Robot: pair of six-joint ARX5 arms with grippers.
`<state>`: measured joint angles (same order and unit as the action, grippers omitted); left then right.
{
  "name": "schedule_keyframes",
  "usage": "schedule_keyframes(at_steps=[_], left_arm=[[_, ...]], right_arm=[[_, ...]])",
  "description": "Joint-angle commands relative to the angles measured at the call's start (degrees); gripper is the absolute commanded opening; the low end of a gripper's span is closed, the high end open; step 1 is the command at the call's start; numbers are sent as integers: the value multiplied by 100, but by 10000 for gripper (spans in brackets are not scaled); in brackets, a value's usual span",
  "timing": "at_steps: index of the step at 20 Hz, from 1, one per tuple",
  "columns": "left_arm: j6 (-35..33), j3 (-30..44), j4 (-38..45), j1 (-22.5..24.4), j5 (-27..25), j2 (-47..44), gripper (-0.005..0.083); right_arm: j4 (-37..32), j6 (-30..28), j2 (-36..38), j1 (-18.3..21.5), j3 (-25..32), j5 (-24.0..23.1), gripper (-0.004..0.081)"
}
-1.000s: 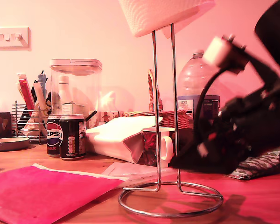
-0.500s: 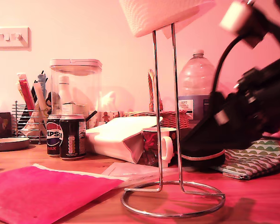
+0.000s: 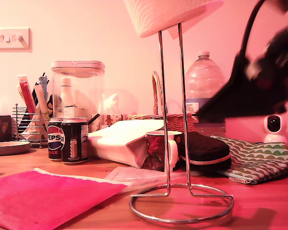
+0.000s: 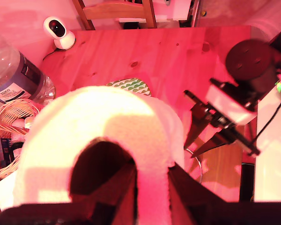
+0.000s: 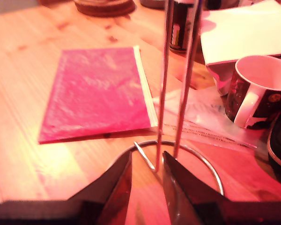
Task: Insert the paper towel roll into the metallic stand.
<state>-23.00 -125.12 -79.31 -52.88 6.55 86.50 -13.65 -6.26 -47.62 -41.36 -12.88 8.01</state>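
Observation:
The paper towel roll hangs at the top edge of the exterior view, its lower end over the tips of the metallic stand's two rods. Seen from above, my first gripper is shut on the wall of the paper towel roll, one finger inside the core. That gripper is out of the exterior view. My second gripper is open by a narrow gap with nothing in it, pointing at the foot of the stand's rods. Its arm is raised and blurred at the exterior view's right.
Behind the stand are a mug, a black pouch, patterned cloth, a white folded bag, two cans, a water bottle and a basket. A pink envelope lies at the exterior view's front left.
The second arm has lifted from low beside the stand's base to up and right, uncovering the black pouch. The stand has slid slightly to the exterior view's right. The roll stays put.

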Motion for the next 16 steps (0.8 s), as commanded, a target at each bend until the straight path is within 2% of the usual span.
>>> schedule_keyframes(at_steps=[1,3,11,16], left_arm=[[59,31,92,-17,4,140,-24],[59,31,92,-17,4,258,-24],[122,31,90,-17,9,518,-24],[400,31,79,28,365,614,-24]], right_arm=[[44,48,278,-81,87,-9,177],[94,138,702,-195,87,-33,177],[1016,343,2175,-481,87,-286,175],[1185,404,2702,-481,87,-378,175]])
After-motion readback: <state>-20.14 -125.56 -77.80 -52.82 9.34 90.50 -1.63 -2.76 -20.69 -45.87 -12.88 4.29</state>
